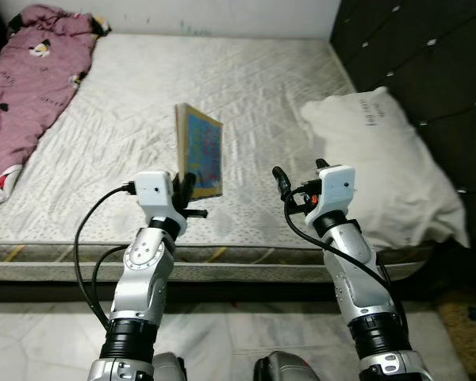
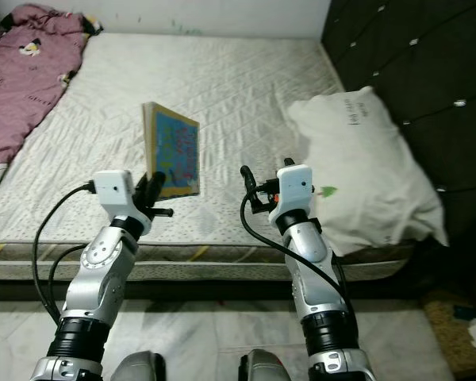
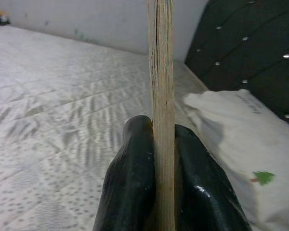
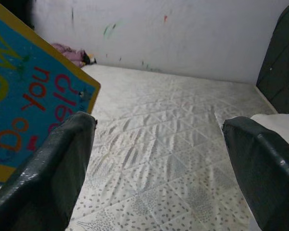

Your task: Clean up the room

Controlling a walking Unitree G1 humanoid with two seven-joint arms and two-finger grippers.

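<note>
A thin blue picture book (image 1: 201, 151) with a yellow border stands upright on edge above the front of the mattress (image 1: 143, 103). My left gripper (image 1: 189, 184) is shut on its lower edge; in the left wrist view both black fingers (image 3: 135, 187) press the book's page edge (image 3: 162, 96). My right gripper (image 1: 289, 186) hovers open to the right of the book, over the mattress near the pillow. Its two fingers (image 4: 58, 168) stand wide apart with nothing between them, and the book's cover (image 4: 29, 96) lies off to one side.
A white pillow (image 1: 389, 159) lies at the mattress's right end against a dark tufted headboard (image 1: 428, 55). A pink printed blanket (image 1: 24, 87) is bunched along the far left. Pale tiled floor (image 1: 222, 333) runs below the bed's front edge.
</note>
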